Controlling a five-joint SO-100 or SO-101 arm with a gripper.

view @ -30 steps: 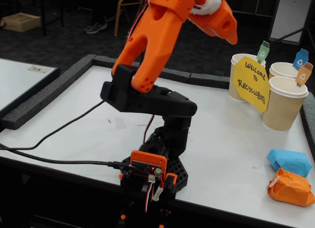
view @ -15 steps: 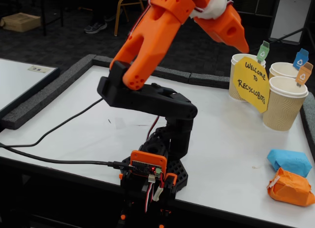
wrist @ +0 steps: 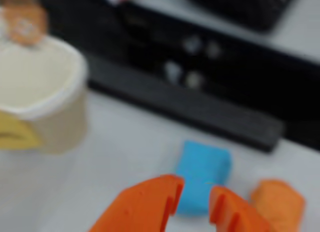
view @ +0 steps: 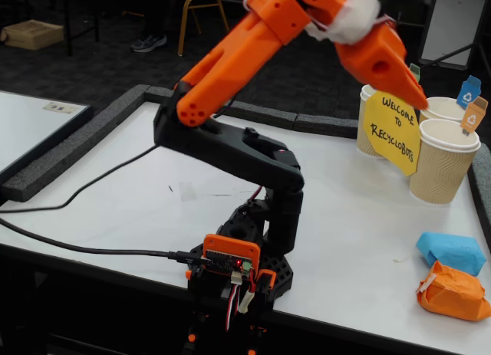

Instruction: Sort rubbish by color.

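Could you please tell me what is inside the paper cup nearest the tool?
In the wrist view, the visible part of the cup's pale interior looks empty, though blurred. Its bottom is hidden by the rim. In the fixed view the cup stands just right of the yellow sign.

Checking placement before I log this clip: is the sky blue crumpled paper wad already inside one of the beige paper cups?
No, the sky blue crumpled paper wad lies on the white table beside the orange crumpled paper wad.
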